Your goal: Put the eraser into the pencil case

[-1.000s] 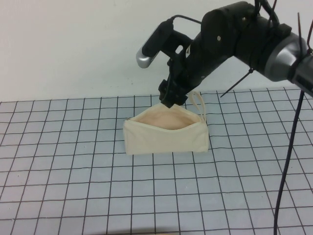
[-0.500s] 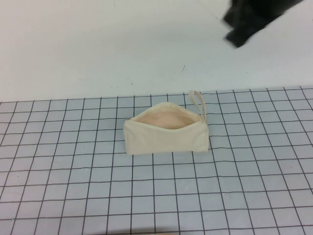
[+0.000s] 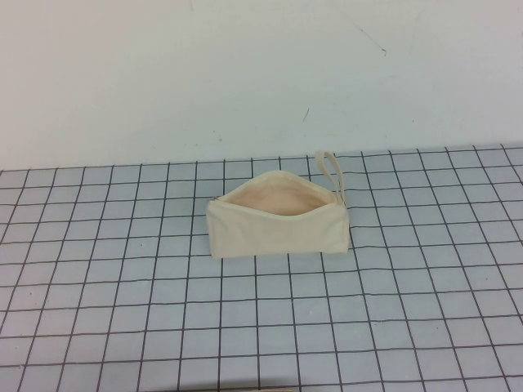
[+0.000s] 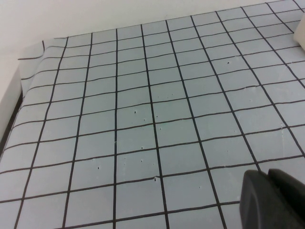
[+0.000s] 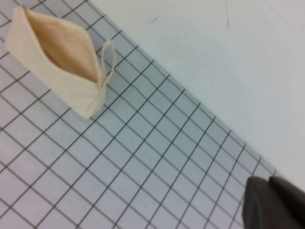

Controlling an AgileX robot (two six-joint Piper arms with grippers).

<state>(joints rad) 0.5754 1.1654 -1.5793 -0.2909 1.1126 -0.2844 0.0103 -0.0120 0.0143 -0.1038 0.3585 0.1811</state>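
Note:
The pencil case [image 3: 278, 224] is a cream canvas pouch lying on the grid mat, its mouth open upward and its peach lining showing. Its loop strap [image 3: 328, 167] sticks out at the far right end. It also shows in the right wrist view [image 5: 52, 81], well away from my right gripper [image 5: 269, 180], whose fingers are pressed together and empty above the mat near the wall. My left gripper [image 4: 268, 174] is shut and empty over bare mat. Neither gripper shows in the high view. The eraser is not visible in any view.
The grey grid mat [image 3: 163, 310] covers the table up to the white back wall [image 3: 245, 73]. In the left wrist view the mat's left edge [image 4: 28, 71] curls up beside a white border. A cream corner [image 4: 301, 36] shows at that view's edge.
The right arm, which was over the open pouch a second ago, has risen and pulled out of the high view. The pouch has not moved.

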